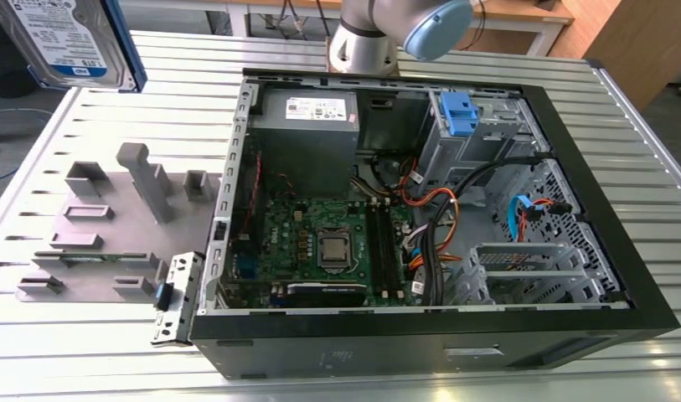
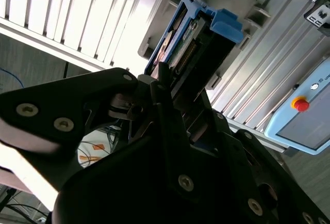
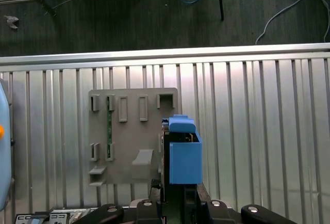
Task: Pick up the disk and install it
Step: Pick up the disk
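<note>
The disk (image 1: 63,40), a flat rectangular silver metal hard drive with a blue-and-white label, has blue plastic rails along its sides and a blue handle tab at one end. In the exterior view it hangs in the air at the upper left, label facing the camera, well apart from the open black desktop computer case (image 1: 430,209) that lies on the ribbed silver metal table (image 1: 653,167). In both wrist views the disk (image 3: 183,157) shows edge-on, clamped between the black fingers of the gripper (image 3: 174,195), whose jaws are closed on its two flat faces, with the handle tab at the far end from the gripper. It is held above the table beside the grey plastic fixture plate with upright slots (image 3: 134,131), touching neither. The grey robot arm with a pale blue joint cap (image 1: 435,25) rises behind the case at the back of the table.
</note>
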`<control>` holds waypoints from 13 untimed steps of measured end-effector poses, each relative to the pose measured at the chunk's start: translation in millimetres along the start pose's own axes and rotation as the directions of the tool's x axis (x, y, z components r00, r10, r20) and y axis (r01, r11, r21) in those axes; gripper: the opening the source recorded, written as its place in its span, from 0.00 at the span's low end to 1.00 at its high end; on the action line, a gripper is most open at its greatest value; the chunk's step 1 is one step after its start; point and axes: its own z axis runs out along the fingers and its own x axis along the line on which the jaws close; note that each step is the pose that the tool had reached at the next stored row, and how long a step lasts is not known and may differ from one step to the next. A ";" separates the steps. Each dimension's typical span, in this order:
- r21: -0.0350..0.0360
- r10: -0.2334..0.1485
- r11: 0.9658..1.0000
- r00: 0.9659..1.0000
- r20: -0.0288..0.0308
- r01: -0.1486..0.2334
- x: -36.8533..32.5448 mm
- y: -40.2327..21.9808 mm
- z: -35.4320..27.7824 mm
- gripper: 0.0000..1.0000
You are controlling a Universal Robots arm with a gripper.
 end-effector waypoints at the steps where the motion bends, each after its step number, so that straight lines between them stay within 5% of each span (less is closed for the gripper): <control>1: 0.000 0.000 1.000 1.000 0.000 0.000 0.0 -0.9 0.0 0.35; 13: 0.000 0.000 1.000 1.000 0.000 0.000 -1.3 -21.6 -0.6 0.35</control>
